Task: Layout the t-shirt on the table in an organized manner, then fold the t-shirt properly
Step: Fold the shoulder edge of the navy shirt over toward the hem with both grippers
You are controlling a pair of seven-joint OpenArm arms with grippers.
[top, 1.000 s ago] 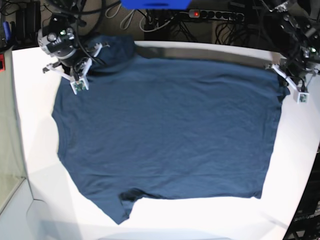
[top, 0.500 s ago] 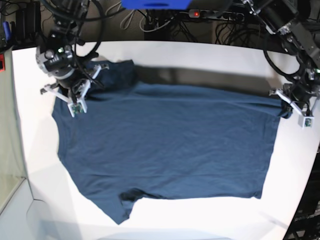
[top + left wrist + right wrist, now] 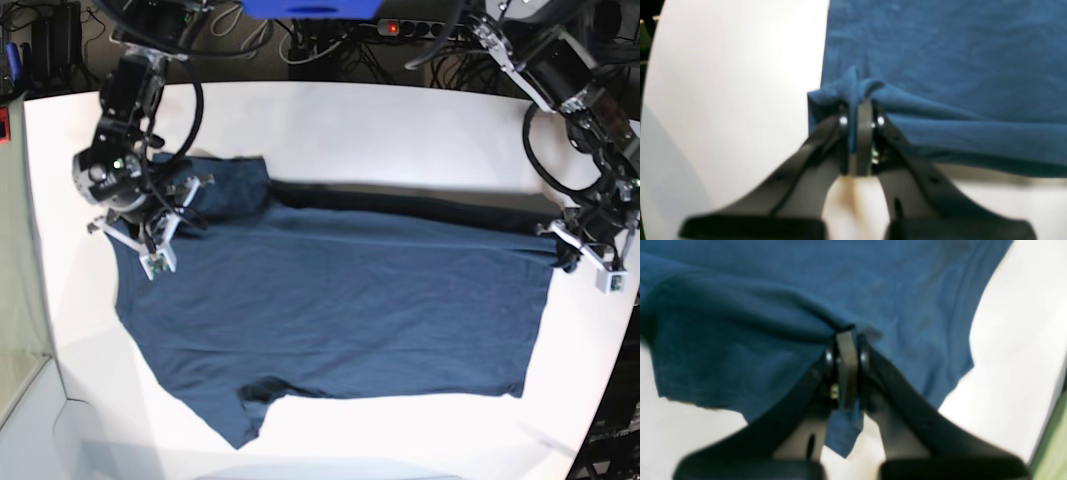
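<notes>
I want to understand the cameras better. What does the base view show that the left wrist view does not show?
Only the base view shows the whole t-shirt, both arms, the right gripper and the cables behind the table. Only the left wrist view shows closely the left gripper, jaws shut on a bunched fold of cloth. Both show the navy t-shirt, the white table and the left gripper at the shirt's edge.
</notes>
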